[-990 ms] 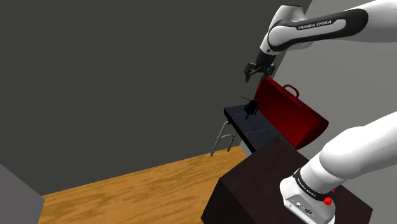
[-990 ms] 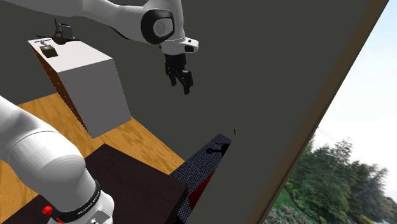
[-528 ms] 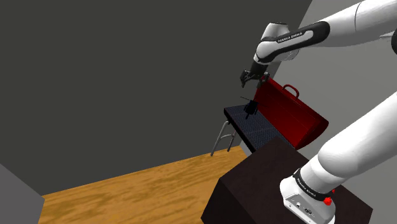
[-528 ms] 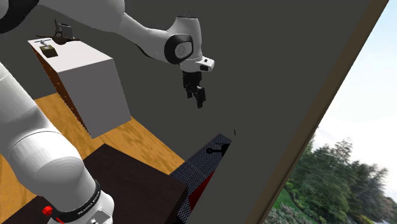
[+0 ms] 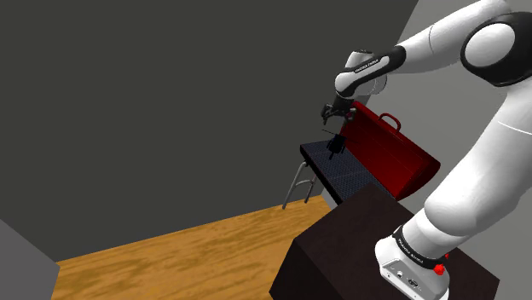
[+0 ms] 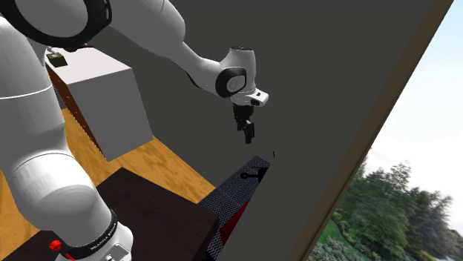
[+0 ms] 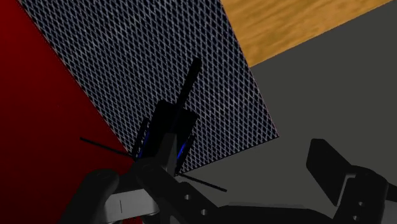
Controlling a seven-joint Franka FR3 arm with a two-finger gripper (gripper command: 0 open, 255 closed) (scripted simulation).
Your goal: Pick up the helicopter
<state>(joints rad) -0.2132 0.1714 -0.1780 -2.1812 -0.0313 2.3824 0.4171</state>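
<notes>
On the mesh table (image 5: 348,177): a small black helicopter (image 5: 336,145) stands upright with its thin rotor blades spread, close to the table's edge on the red case's side.
Gripper (image 5: 331,111): it hangs above the table, over the helicopter and apart from it, pointing down.
Jaws: the fingers stand apart with nothing clasped. In the wrist view the helicopter lies ahead of them, closer to one finger (image 7: 105,191) than to the other.
Red case (image 5: 394,155): it has a handle and lies along the table's long side. Whether it rests on the table cannot be told.
Table legs (image 5: 297,184): pale, slanted, under the table's far end.
Stand (image 5: 358,247): a dark box just beside the table's near end.
Wood floor (image 5: 170,256): planks below and beside the table.
Grey wall (image 5: 170,85): rises behind the table.
White cabinet (image 6: 104,96): well apart from the table.
Trees (image 6: 386,215): beyond the wall's edge, under a pale sky.
</notes>
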